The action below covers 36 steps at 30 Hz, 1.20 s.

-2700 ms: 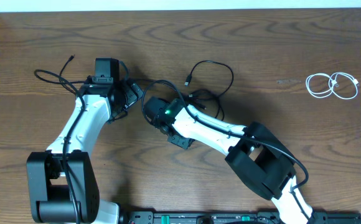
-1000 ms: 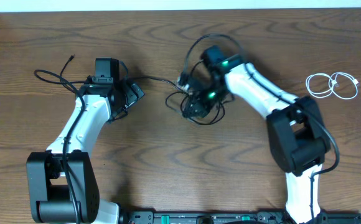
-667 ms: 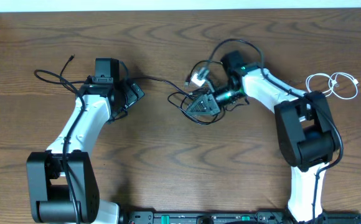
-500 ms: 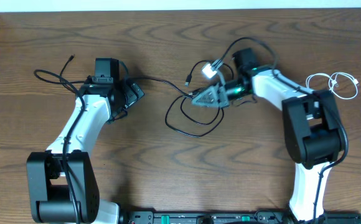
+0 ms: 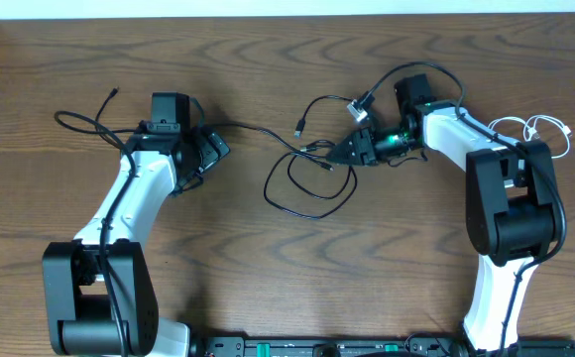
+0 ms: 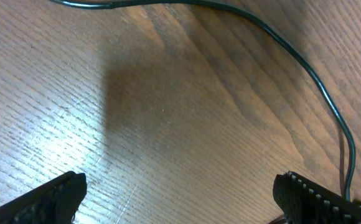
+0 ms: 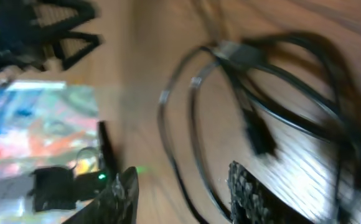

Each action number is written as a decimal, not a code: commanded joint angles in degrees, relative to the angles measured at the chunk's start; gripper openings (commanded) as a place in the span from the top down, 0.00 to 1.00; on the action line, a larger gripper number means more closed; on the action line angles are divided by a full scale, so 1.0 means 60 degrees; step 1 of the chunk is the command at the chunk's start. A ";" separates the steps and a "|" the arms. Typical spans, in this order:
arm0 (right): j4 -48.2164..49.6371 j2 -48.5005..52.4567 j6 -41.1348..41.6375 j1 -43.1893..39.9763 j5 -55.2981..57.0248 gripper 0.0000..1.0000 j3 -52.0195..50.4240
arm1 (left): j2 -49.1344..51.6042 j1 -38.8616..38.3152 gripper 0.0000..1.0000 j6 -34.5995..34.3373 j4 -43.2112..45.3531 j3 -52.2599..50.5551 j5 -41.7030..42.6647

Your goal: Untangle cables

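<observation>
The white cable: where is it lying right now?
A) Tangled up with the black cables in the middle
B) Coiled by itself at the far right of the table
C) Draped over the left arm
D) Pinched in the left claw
B: the overhead view shows the white cable coiled in loops at the far right of the table, well apart from the black cables in the middle.

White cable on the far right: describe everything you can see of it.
The white cable is a thin cord coiled in small overlapping loops, lying flat on the wooden table near its right edge, apart from the black cables. The right arm covers part of it from overhead. Nothing grips it; plug ends unclear.
</observation>
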 commanded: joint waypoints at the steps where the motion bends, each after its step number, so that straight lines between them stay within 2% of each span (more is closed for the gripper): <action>1: -0.0357 -0.0685 0.0372 -0.0106 0.1945 0.56 0.0015 | -0.0055 0.0022 0.00 -0.0011 -0.0011 -0.0066 -0.0055; 6: -0.1253 -0.1344 0.0663 0.0076 0.5071 0.63 0.0015 | -0.0055 0.0022 0.01 -0.0011 -0.0011 -0.0066 -0.0055; 13: -0.2284 -0.1235 0.1559 0.0845 0.6863 0.67 -0.0109 | -0.0055 0.0022 0.00 -0.0011 -0.0015 -0.0066 -0.0055; 16: -0.2062 -0.1231 0.1934 0.1344 0.7559 0.70 -0.0397 | -0.0055 0.0022 0.00 -0.0011 -0.0011 -0.0066 -0.0055; 22: -0.1687 -0.1231 0.2958 0.2277 1.0568 0.76 -0.0605 | -0.0055 0.0022 0.00 -0.0011 -0.0011 -0.0066 -0.0051; 24: -0.1581 -0.1231 0.3297 0.2594 1.1672 0.83 -0.0634 | -0.0055 0.0022 0.00 -0.0011 -0.0015 -0.0066 -0.0055; 28: -0.1563 -0.1231 0.3665 0.2779 1.2542 0.94 -0.0714 | -0.0055 0.0022 0.00 -0.0011 -0.0015 -0.0066 -0.0055; 31: -0.1555 -0.1231 0.3661 0.2714 1.2641 0.93 -0.0787 | -0.0055 0.0022 0.00 -0.0011 -0.0011 -0.0066 -0.0055; 32: -0.1548 -0.1231 0.3661 0.2677 1.2637 0.90 -0.0801 | -0.0055 0.0022 0.00 -0.0011 -0.0011 -0.0066 -0.0055; 34: -0.1526 -0.1231 0.3657 0.2641 1.2568 0.73 -0.0805 | -0.0055 0.0022 0.00 -0.0011 -0.0015 -0.0066 -0.0051; 35: -0.1519 -0.1231 0.3657 0.2645 1.2571 0.71 -0.0809 | -0.0055 0.0022 0.00 -0.0011 -0.0015 -0.0066 -0.0055; 36: -0.1512 -0.1231 0.3654 0.2645 1.2560 0.73 -0.0812 | -0.0055 0.0022 0.00 -0.0011 -0.0015 -0.0066 -0.0055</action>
